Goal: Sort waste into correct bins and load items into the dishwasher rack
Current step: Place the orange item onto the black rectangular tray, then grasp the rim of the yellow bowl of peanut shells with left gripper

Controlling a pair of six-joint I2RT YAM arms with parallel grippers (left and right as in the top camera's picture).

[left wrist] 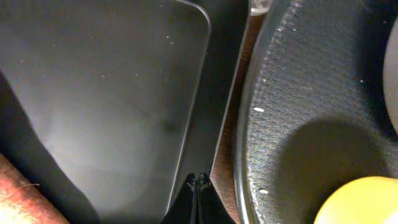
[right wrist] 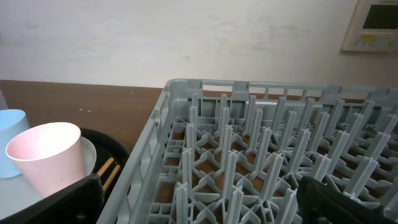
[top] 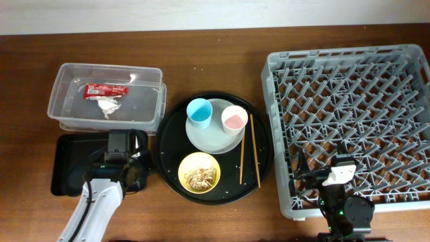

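The clear tub (top: pixel 60 101) holds a red foil wrapper (top: pixel 104 89) and a white tissue (top: pixel 107 106). My left gripper (top: pixel 127 165) is shut and empty over the right edge of the shallow black tray (top: pixel 70 165), whose floor (left wrist: pixel 112 93) is bare; its fingertips (left wrist: pixel 198 180) show in the left wrist view. A grey-white plate (top: pixel 215 138) carries the blue cup (top: pixel 199 112) and pink cup (top: pixel 234 119). Chopsticks (top: pixel 253 149) lie beside it. The yellow bowl (top: pixel 199 172) holds beige scraps (top: pixel 199 177). My right gripper (top: pixel 322 171) is open over the front left corner of the rack (top: pixel 349 87). No sausage piece shows.
The plate, cups, bowl and chopsticks all sit on a large round black tray (top: pixel 168 134) between the bins and the rack. The right wrist view shows the pink cup (right wrist: pixel 46 155) and chopsticks (right wrist: pixel 107 171) left of the rack wall (right wrist: pixel 155 137). The rack is bare.
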